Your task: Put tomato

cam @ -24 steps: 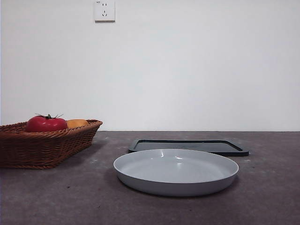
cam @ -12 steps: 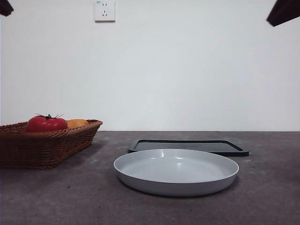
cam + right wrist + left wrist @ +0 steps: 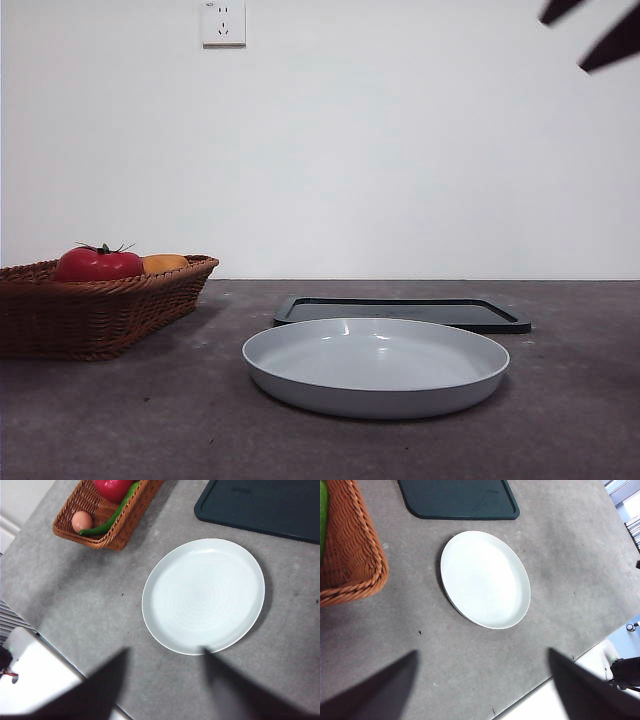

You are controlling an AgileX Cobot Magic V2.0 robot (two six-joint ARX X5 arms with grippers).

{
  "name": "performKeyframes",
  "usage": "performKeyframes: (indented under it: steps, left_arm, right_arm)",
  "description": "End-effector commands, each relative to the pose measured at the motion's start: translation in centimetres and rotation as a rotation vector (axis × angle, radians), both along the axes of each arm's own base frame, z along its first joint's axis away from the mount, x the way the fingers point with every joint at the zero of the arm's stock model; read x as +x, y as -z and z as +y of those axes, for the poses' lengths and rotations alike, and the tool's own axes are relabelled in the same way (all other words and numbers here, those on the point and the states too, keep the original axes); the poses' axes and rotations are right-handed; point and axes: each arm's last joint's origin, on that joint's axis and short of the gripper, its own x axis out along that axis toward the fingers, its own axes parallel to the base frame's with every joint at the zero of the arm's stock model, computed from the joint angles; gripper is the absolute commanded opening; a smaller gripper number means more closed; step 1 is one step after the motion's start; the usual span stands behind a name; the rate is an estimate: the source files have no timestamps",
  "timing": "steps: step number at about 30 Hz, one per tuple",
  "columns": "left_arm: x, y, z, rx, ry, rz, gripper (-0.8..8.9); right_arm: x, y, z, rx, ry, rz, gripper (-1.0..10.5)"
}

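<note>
Front view, near to far: a white plate sits on the grey table, a dark tray behind it. At left, a wicker basket holds the tomato, glossy red, green-stemmed, beside an orange fruit. Both grippers, left and right, hang high, jaws spread, holding nothing.

basket at my left, tomato in it beside a fruit | plate mid-table, right of basket | tray just behind plate | socket on wall
</note>
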Motion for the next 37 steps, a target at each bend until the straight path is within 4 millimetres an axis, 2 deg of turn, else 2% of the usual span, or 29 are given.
performKeyframes:
  steps: [1,9,15,20,24,29,37]
  left_arm:
    - [0.1,-0.6,-0.1,-0.010,0.008,-0.020,5.85]
    - [1.1,-0.2,-0.3,0.003,-0.019,0.033,5.94]
    - [4.2,0.1,-0.6,0.165,-0.131,0.095,5.94]
    - [8.6,-0.3,-1.3,0.377,-0.213,0.121,5.94]
    - [12.7,-0.3,-1.9,0.474,-0.234,0.146,5.94]
    - [17.9,0.2,-2.7,0.530,-0.245,0.167,5.94]
    - [23.3,1.3,-2.9,0.551,-0.261,0.161,5.93]
  right_arm:
    - [0.1,-0.4,0.2,0.018,0.006,0.006,6.0]
    - [0.0,-0.4,0.2,0.018,0.006,0.006,6.1]
    - [0.0,-0.6,0.1,0.024,0.010,0.006,6.1]
    - [0.0,-0.6,0.1,0.024,0.010,0.007,6.1]
    - [0.0,-0.6,0.1,0.024,0.011,0.007,6.1]
    - [0.1,-0.6,0.2,0.026,0.011,0.003,6.1]
    - [0.1,-0.6,0.2,0.027,0.011,-0.002,6.1]
